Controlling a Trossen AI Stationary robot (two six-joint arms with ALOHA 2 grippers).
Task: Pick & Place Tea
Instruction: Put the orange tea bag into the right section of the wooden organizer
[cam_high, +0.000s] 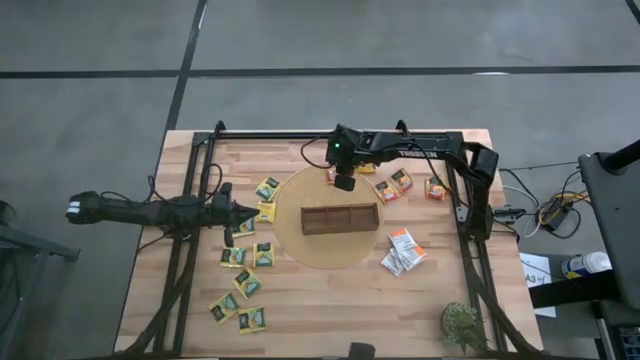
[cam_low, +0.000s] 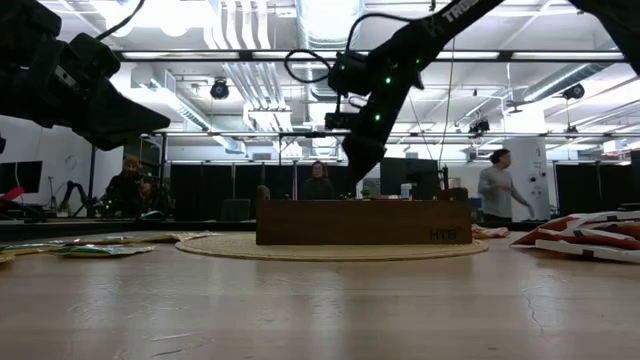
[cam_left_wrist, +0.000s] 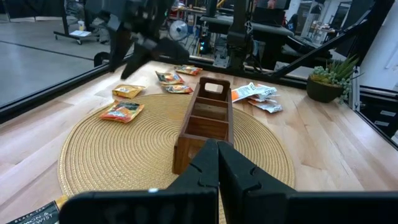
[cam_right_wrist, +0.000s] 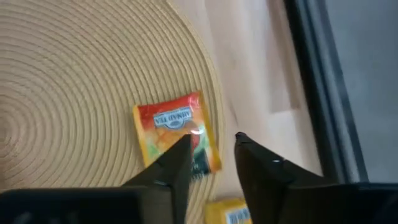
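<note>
Tea packets are what you are sorting, and they lie scattered over your wooden table (cam_high: 330, 310), which fills the middle of the high view. On it sits the round woven mat (cam_high: 300, 250), just right of centre, and on the mat the brown three-compartment tray (cam_high: 339, 219), lying crosswise; no packet shows inside it.

Your right arm reaches in from the upper right of the high view. Its right gripper (cam_high: 343, 181) hangs over the mat's upper edge, above the tray. In the right wrist view you see the fingers parted, nothing between them, poised over an orange packet (cam_right_wrist: 176, 138) that lies flat on the mat near its rim.

Your left arm stretches in from the left edge. The left gripper (cam_high: 247, 210) sits left of the mat, fingers pressed together and empty.

Tea by groups in the high view:
- yellow-green packets (cam_high: 247, 282), left and lower left of the mat, on bare wood.
- orange packets (cam_high: 394, 185), upper right of the mat.
- white-and-orange packets (cam_high: 404, 250), right of the mat's lower edge.

A small potted plant (cam_high: 463, 324) stands at the lower right corner.
</note>
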